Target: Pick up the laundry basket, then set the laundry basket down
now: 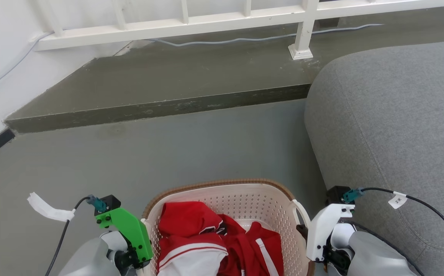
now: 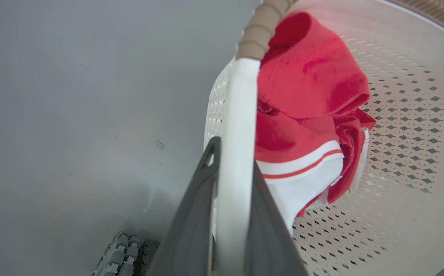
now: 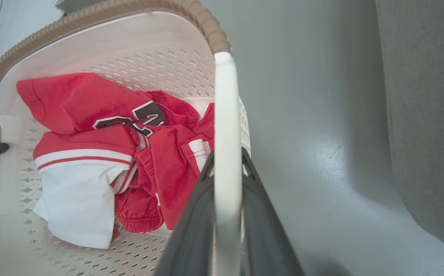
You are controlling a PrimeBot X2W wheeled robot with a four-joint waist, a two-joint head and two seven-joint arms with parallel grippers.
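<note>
Left gripper (image 2: 233, 161): two dark fingers clamped on the white left side handle (image 2: 238, 107), one finger on each side of the bar, no gap showing. Right gripper (image 3: 226, 157): same grip on the white right side handle (image 3: 226, 115).

We hold the cream-white perforated plastic laundry basket with the brown woven-look rim (image 1: 223, 181) between our two arms, close in front of our body. Inside it: crumpled red and white sports clothes (image 1: 206, 237), loose, heaped toward the near end. Grey painted floor (image 1: 176, 153) lies beneath and ahead. Grey upholstered sofa (image 1: 394, 115) sits just to the right of the basket, near our right wrist. Dark raised step (image 1: 160, 80) is further off.

Whether the base is off the floor we cannot tell; the underside is hidden. Our reading: the pickup grip is made on both handles, so we are in the lift-and-carry part, with the set-down to come. The next move calls for both arms travelling level and together so the basket does not tip, while keeping clear of the sofa. Fingers should part only once the base rests flat.
</note>
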